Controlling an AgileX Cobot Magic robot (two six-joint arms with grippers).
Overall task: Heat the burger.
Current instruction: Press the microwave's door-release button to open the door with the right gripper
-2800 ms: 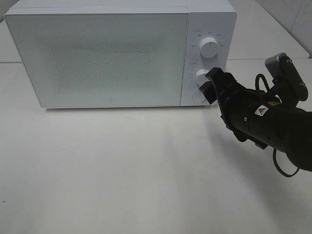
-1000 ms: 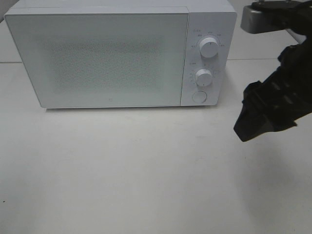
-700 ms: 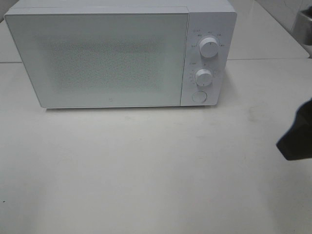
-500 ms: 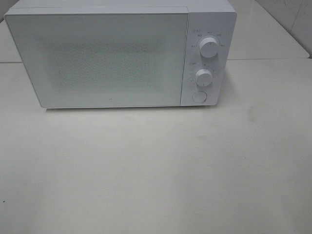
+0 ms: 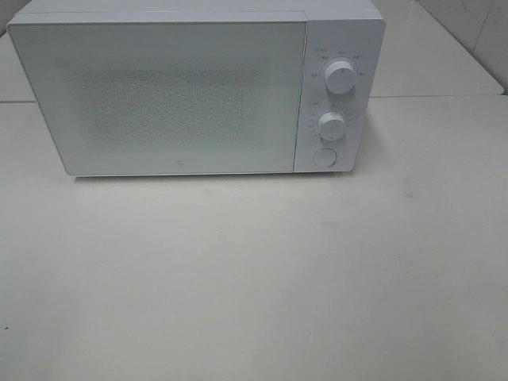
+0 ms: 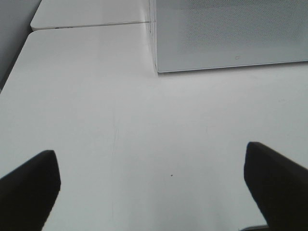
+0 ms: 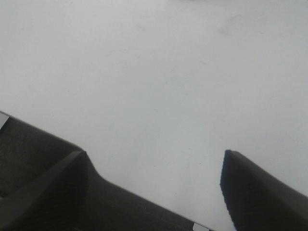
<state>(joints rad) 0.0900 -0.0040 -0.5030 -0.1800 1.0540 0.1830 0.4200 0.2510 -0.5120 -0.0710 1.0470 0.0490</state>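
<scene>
The burger is out of view in every frame. The white microwave [image 5: 198,87] stands at the back of the table with its door shut; its frosted front hides the inside. Its two knobs, the upper one [image 5: 340,78] and the lower one [image 5: 332,125], and a round button [image 5: 324,157] sit on its right panel. Neither arm shows in the exterior high view. My left gripper [image 6: 151,183] is open and empty over bare table in front of the microwave's left corner [image 6: 156,67]. My right gripper [image 7: 154,178] is open and empty over bare table.
The white table [image 5: 254,270] spreads in front of the microwave. A seam between table tops runs behind it [image 5: 444,96]. In the left wrist view the table's left edge [image 6: 17,67] drops off beside a second table top.
The right arm, earlier with its gripper at the microwave's lower knob, has drawn back to the right and left the exterior high view. The microwave has not moved.
</scene>
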